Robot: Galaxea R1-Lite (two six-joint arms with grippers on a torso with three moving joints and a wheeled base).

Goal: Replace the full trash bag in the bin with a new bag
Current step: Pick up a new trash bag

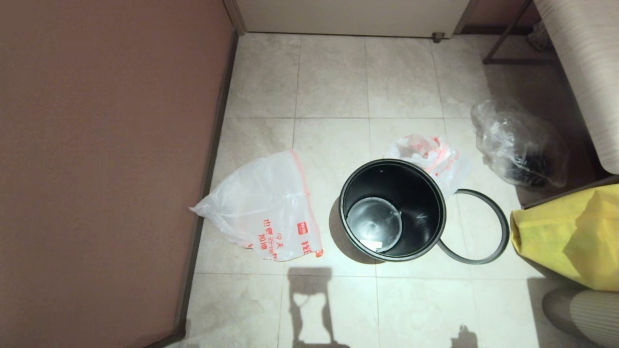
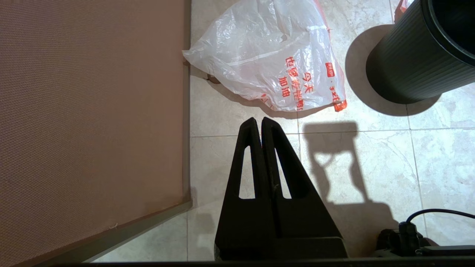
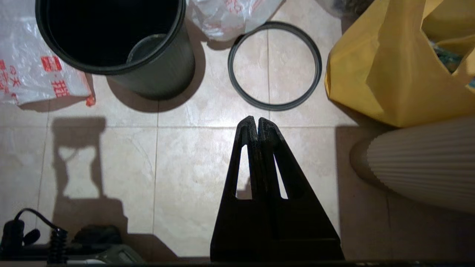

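Note:
The bin (image 1: 344, 203) is a round black pail standing upright on the tiled floor with nothing inside; it also shows as the bin (image 2: 408, 66) and the bin (image 3: 163, 70). Its loose grey ring (image 1: 506, 229) lies flat on the floor to its right, ring (image 3: 274, 107). Behind the bin sits the full trash bag (image 1: 423, 151), white with red print, bag (image 3: 230, 15). The new bag (image 1: 263, 208) lies limp on the floor left of the bin, by the wall, new bag (image 2: 274, 52). My left gripper (image 2: 258, 120) hovers shut short of the new bag. My right gripper (image 3: 255, 119) hovers shut just short of the ring. Both hold nothing.
A brown wall (image 1: 96, 169) runs along the left. A clear bag with dark contents (image 1: 520, 145) sits at the far right, a yellow bag (image 1: 570, 232) nearer on the right, yellow bag (image 3: 393, 63). A ribbed pale object (image 3: 419, 163) lies beside it. A fabric-covered piece of furniture stands at the right rear.

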